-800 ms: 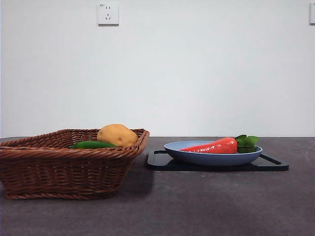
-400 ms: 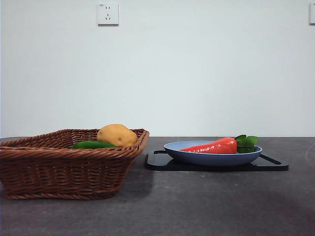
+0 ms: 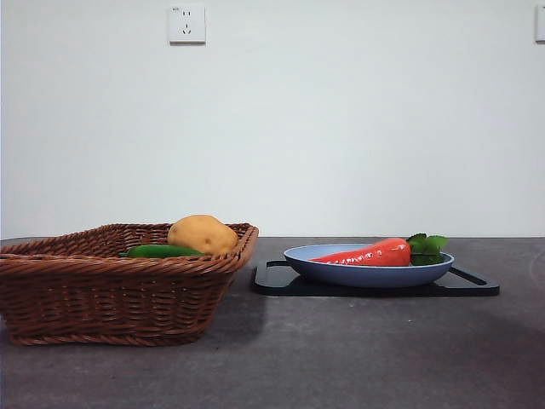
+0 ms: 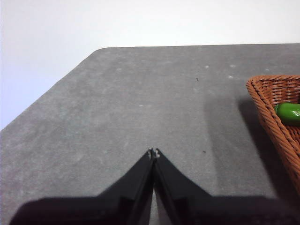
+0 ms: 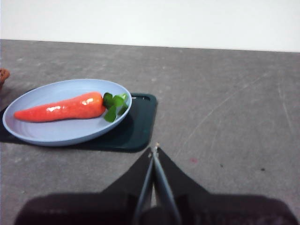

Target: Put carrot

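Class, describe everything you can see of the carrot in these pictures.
The carrot is glossy orange-red, plastic-looking and tapered, with a tuft of green leaves at its thick end. It lies on its side in the pale blue plate, which rests on a dark tray. Only the plate touches it; no gripper is on it.

Glossy orange-red tapered plastic carrot (image 5: 61, 108), wet-looking highlights along its smooth skin, softer sheen on the green leaf tuft. Smooth pale-blue shallow plate (image 5: 47, 136), faint satin shine. Flat black tray (image 5: 138, 126), smooth, slightly reflective. Rough brown woven wicker basket (image 3: 111, 294). Matt tan rounded potato (image 3: 203, 233); shiny slim green vegetable (image 3: 162, 251). Matt, speckled dark-grey bench (image 4: 140, 103), finely scuffed.
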